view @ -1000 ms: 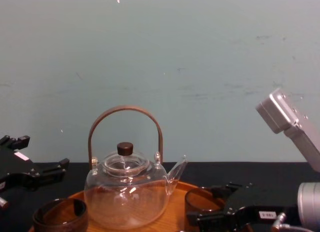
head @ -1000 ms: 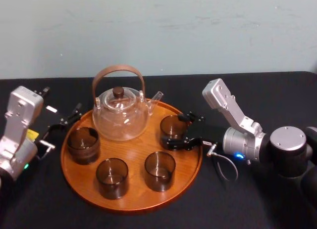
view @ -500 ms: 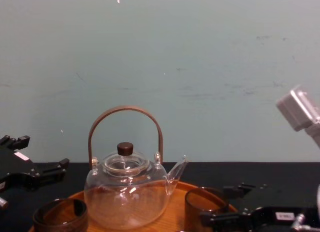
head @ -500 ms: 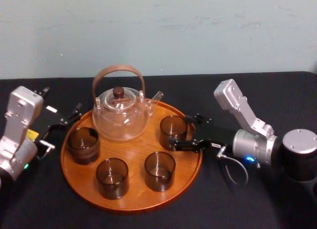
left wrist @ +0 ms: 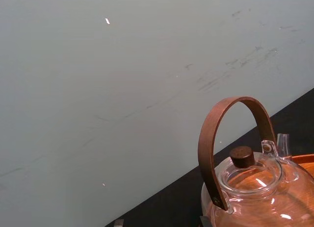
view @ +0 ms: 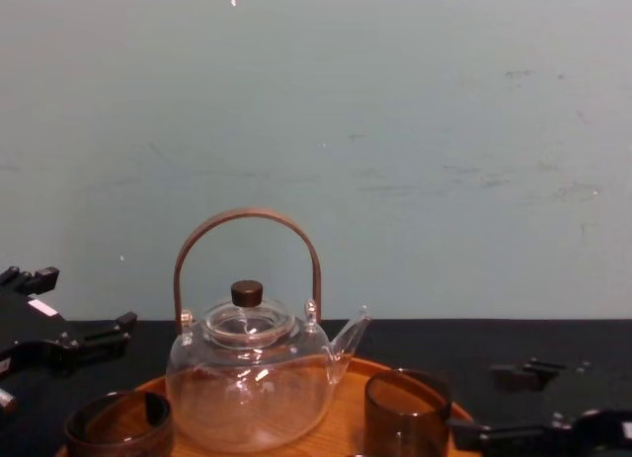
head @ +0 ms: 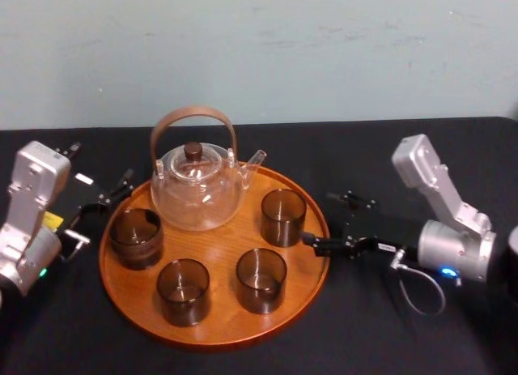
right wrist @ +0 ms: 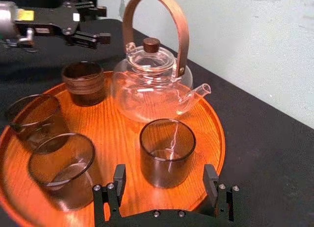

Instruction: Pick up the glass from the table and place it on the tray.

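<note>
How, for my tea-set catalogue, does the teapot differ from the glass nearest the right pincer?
The teapot is clear; the glass is smoky brown. The teapot is taller and wider than the glass. The teapot has a handle, lid and spout; the glass is a plain open cylinder. Both stand upright on the tray, unheld; the right pincer is open beside its rim, the left pincer parked across it.

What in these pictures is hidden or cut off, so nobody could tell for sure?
Chest view: the tray's near half, cut off by the lower edge.
Left wrist view: the teapot's lower body, cut off by the picture's edge.
Head view: the left arm's yellow label, too small to read.
</note>
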Available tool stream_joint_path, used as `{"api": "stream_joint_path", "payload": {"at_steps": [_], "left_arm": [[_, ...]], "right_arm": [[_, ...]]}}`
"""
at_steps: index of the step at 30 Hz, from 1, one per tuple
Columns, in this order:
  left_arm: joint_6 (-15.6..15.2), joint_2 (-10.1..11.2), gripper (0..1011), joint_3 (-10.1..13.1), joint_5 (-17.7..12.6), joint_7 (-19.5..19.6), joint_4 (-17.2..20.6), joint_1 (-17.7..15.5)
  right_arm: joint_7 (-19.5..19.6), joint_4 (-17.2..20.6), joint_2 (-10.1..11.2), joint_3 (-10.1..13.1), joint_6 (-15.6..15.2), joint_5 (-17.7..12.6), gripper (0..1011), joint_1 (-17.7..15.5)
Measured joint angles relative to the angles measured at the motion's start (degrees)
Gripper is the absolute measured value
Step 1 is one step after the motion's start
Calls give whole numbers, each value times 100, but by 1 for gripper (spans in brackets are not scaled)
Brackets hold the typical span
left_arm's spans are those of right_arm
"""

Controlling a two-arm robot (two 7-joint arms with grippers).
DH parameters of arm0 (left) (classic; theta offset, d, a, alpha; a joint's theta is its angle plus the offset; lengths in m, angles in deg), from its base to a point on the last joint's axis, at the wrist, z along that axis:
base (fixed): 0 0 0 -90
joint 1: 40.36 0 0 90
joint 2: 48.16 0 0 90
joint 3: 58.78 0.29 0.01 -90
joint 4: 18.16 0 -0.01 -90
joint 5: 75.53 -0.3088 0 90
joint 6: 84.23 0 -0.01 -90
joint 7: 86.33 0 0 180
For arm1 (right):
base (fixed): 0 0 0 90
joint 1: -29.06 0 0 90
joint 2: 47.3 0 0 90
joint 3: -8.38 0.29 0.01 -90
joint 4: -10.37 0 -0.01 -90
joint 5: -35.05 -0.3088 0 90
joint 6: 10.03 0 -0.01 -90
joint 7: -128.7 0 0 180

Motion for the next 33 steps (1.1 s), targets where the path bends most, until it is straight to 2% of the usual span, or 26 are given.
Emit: {"api": "stream_joint_path", "payload": {"at_steps": [4,8,11,17,24,25,33], "left_arm": [[0,0,1001,0,0,0,0,0],[0,0,1001,0,0,0,0,0],[0,0,1001,0,0,0,0,0],[0,0,1001,0,0,0,0,0],[0,0,1001,0,0,0,0,0],[0,0,1001,0,0,0,0,0],[0,0,1001,0,0,0,0,0]], "right_arm": [[-73,229,243,98,87,-165,1002,-191],[-5,359,356,207,144,-274,1002,-332],[199,464,397,379,209,-389,1002,-486],[810,591,283,835,438,-573,1002,-806],[1297,620,113,1137,583,-546,1002,-1000],[1468,610,44,1224,607,-494,1002,-1049],[1697,541,-88,1367,593,-373,1002,-1121]]}}
